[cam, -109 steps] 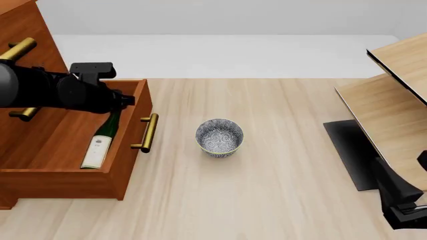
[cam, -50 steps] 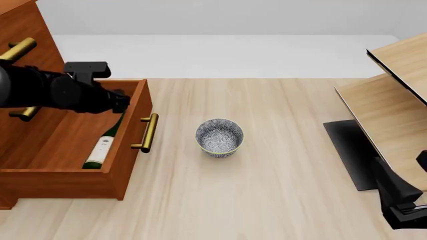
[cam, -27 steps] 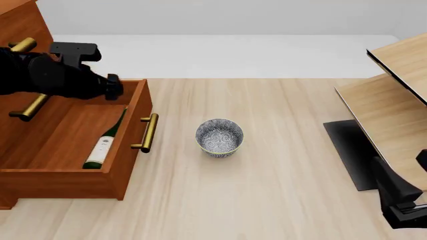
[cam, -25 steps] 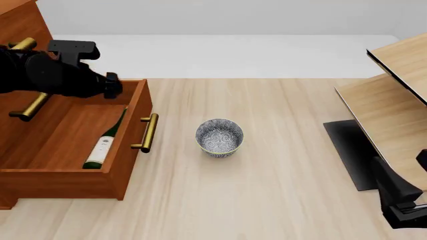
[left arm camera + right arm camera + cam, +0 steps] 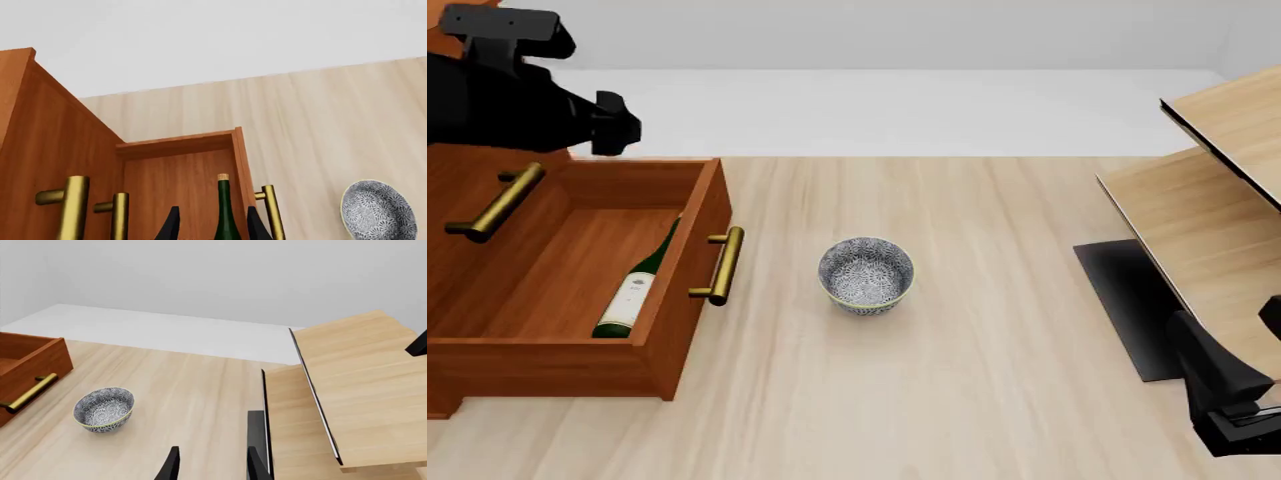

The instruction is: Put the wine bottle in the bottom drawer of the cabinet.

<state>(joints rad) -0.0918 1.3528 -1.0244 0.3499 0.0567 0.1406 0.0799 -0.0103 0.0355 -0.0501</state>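
Observation:
The wine bottle lies flat in the open bottom drawer, foil top toward the back, white label toward the front. The drawer sticks out of the reddish-brown cabinet; its brass handle faces right. My left gripper is open and empty, high above the drawer's back corner. In the left wrist view its gripper looks down on the bottle, the drawer and the cabinet. My right gripper is open and empty at the near right.
A patterned bowl stands mid-table, right of the drawer handle; it also shows in the right wrist view. A pale wooden shelf unit on a black base fills the right side. The right arm rests beside it.
The left gripper has let go of the bottle, which settled flat in the drawer. The left arm has risen and drawn back to the upper left. The right arm has not moved.

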